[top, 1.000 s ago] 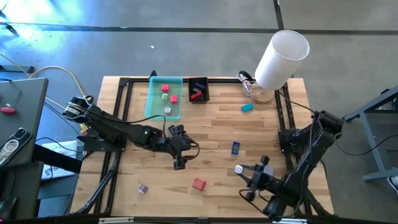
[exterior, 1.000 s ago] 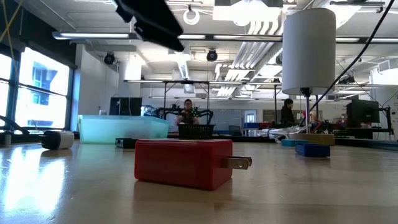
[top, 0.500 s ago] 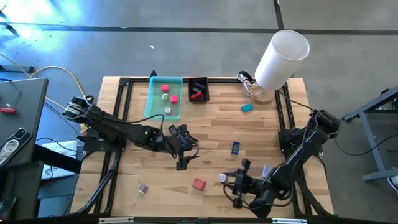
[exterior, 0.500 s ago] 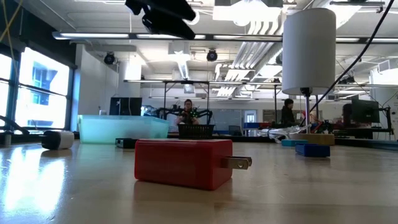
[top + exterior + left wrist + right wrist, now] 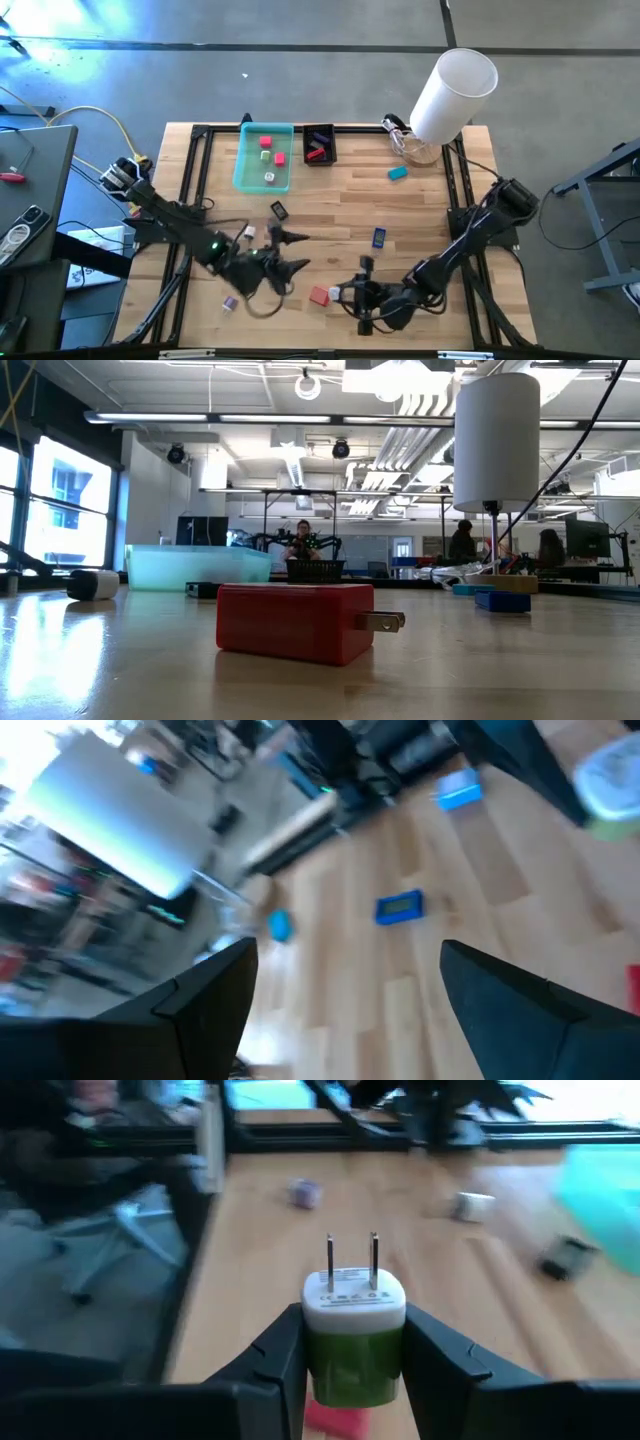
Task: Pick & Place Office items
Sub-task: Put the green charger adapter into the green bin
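My right gripper (image 5: 350, 294) is near the table's front edge, just right of a red plug block (image 5: 320, 295). It is shut on a green charger with a white face and two prongs (image 5: 352, 1330). My left gripper (image 5: 297, 251) is open and empty above the table's near left middle; in its wrist view the two fingers (image 5: 215, 995) stand wide apart. A small black piece (image 5: 279, 210), a white piece (image 5: 247, 232), a purple piece (image 5: 229, 303), a blue piece (image 5: 379, 238) and a teal piece (image 5: 398, 172) lie on the wood. My right gripper pinches the charger's green body (image 5: 350, 1365) by its two opposite sides between the two fingers (image 5: 280, 1355). The fingers lie about level and point toward the table's left. The white face and prongs (image 5: 351, 1265) point forward, away from the wrist.
A teal tray (image 5: 250, 165) with red, pink and white pieces and a black basket (image 5: 319, 143) stand at the far edge. A large white cylinder (image 5: 452, 95) stands at the far right. In the low view the red plug block (image 5: 295, 622) fills the foreground; people stand far behind.
My right gripper has gone toward the table's left along the near edge with the green charger, up to the red block. My left gripper has swung toward the near edge and stays open; the black and white pieces now show where the arm was.
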Robot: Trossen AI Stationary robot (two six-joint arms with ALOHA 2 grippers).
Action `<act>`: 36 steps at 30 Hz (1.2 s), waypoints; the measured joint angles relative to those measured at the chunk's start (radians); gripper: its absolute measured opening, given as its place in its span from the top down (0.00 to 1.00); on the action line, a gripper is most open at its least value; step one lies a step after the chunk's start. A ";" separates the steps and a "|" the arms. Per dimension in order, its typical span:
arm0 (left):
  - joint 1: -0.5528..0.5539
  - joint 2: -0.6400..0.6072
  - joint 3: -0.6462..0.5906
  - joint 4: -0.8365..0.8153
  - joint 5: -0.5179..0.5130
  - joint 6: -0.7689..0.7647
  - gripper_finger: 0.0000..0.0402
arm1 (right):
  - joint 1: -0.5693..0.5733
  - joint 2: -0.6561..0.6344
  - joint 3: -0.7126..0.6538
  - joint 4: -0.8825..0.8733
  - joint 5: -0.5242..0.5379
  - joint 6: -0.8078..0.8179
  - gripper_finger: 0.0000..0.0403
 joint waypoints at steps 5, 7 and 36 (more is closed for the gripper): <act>-0.072 0.000 0.000 0.012 -0.207 0.003 0.25 | -0.021 0.021 -0.087 0.238 -0.063 -0.077 0.72; -0.087 0.000 0.000 0.008 -0.222 0.003 0.25 | -0.022 0.020 -0.117 0.346 -0.059 -0.111 0.72; -0.068 0.107 0.000 0.254 -0.100 0.147 0.25 | -0.115 0.017 -0.155 0.606 -0.228 -0.224 0.72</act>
